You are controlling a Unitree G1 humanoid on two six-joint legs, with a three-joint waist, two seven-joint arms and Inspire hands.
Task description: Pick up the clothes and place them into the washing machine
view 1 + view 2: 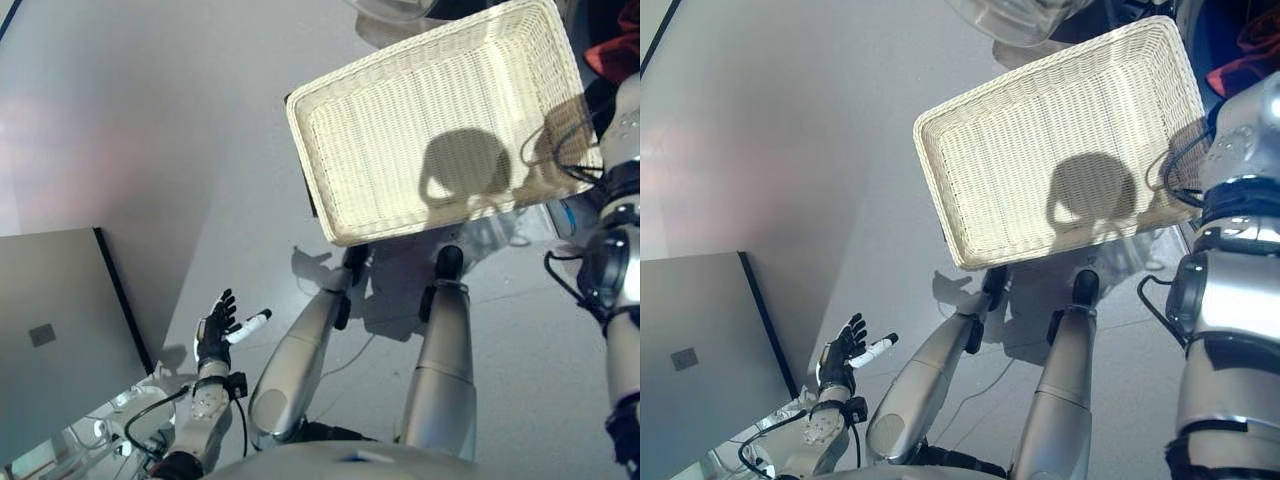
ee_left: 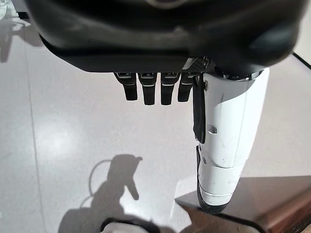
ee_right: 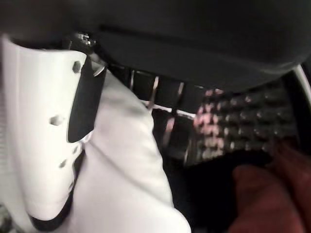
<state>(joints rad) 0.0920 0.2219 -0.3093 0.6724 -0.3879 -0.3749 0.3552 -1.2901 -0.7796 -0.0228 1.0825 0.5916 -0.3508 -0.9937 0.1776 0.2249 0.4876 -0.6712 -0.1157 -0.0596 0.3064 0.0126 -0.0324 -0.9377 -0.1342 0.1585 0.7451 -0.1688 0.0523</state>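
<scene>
Grey floor (image 1: 120, 110) fills most of both eye views. A big white wicker basket (image 1: 440, 120) sits in the upper middle to right, tilted in frame, nothing inside it. A dark-edged grey panel (image 1: 60, 340) takes the lower left corner.

Red clothes (image 1: 1245, 55) show at the top right corner, past the basket's far right end, in a dark opening; the right wrist view shows more red fabric (image 3: 272, 194) low in that dark space, just beyond the right robot hand (image 3: 53, 145). In that view the white-covered thumb rests against a white garment (image 3: 131, 179) and the dark fingers (image 3: 160, 97) lie behind the cloth; cannot tell whether they are curled on it or not.

Left robot hand (image 1: 215, 330) is low at the left beside the panel edge, over bare floor, fingers straight and spread, white thumb sticking out sideways, holding nothing.
</scene>
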